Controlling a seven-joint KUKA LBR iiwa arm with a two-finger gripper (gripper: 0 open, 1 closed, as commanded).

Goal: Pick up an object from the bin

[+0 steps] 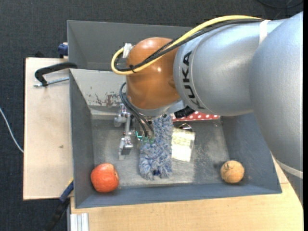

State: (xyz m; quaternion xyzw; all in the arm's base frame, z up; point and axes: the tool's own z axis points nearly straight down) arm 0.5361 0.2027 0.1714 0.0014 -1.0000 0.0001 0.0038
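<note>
My gripper (pixel 134 138) hangs below the arm's orange cover, in the middle left of the bin. It is open, with bare bin floor showing between its fingers. Its left finger (pixel 126 143) stands apart from everything. The right finger (pixel 144 133) is at the left edge of a blue and white fuzzy cloth (pixel 156 153), which lies lengthwise toward the bin's front wall. A pale yellow square pad (pixel 183 145) lies against the cloth's right side. Nothing is held between the fingers.
An orange ball (pixel 104 177) sits in the front left corner and a brown ball (pixel 232 171) at the front right. A red thing with white dots (pixel 204 115) lies at the back under the arm, partly hidden.
</note>
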